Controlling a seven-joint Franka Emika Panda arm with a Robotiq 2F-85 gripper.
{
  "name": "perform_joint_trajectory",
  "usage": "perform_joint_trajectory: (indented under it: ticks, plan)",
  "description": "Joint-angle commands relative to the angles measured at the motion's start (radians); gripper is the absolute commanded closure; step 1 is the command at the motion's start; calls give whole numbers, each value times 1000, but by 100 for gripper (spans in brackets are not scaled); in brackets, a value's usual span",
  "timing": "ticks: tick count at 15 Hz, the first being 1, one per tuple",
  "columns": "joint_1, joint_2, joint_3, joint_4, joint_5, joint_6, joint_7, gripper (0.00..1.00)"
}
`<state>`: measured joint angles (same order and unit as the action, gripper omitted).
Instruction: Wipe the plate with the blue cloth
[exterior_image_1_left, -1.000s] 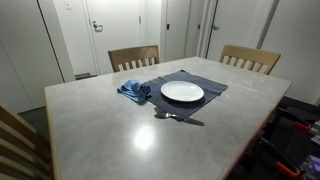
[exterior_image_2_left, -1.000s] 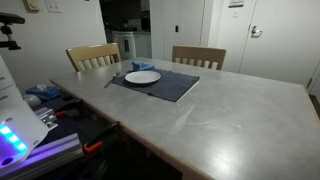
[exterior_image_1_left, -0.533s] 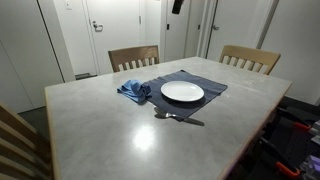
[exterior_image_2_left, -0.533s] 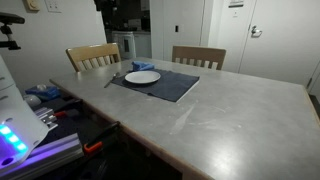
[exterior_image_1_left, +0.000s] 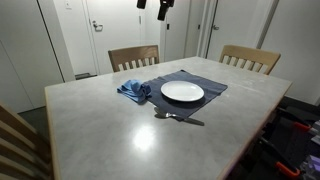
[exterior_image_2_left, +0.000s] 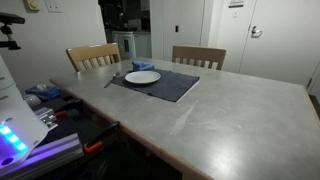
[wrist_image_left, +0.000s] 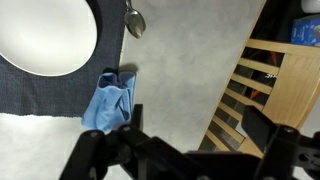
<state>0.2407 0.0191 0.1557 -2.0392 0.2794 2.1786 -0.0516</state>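
My hand (wrist_image_left: 185, 158), along the lower edge of the wrist view, is black. Upper left, the plate (wrist_image_left: 45, 35) is plain white and unmarked. The blue cloth (wrist_image_left: 108, 103) is bright blue. The placemat (wrist_image_left: 40, 90) is dark grey-blue. The worktop (wrist_image_left: 190, 70) is pale mottled grey. At right, the chair (wrist_image_left: 285, 95) is light wood.

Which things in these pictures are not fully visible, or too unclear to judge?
Tool, exterior view: cut off by the top edge, but its jaw tips show there.
Plate, wrist view: cut off by the top and left edges.
Spoon, wrist view: its handle runs past the top edge.
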Motion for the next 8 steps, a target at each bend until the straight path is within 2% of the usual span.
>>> perform_joint_trajectory:
  ticks: [1, 8]
  plan:
    - [-16, -2, 17, 2, -1, -2, 1, 0]
    - [-22, 89, 17, 39, 24, 50, -80, 0]
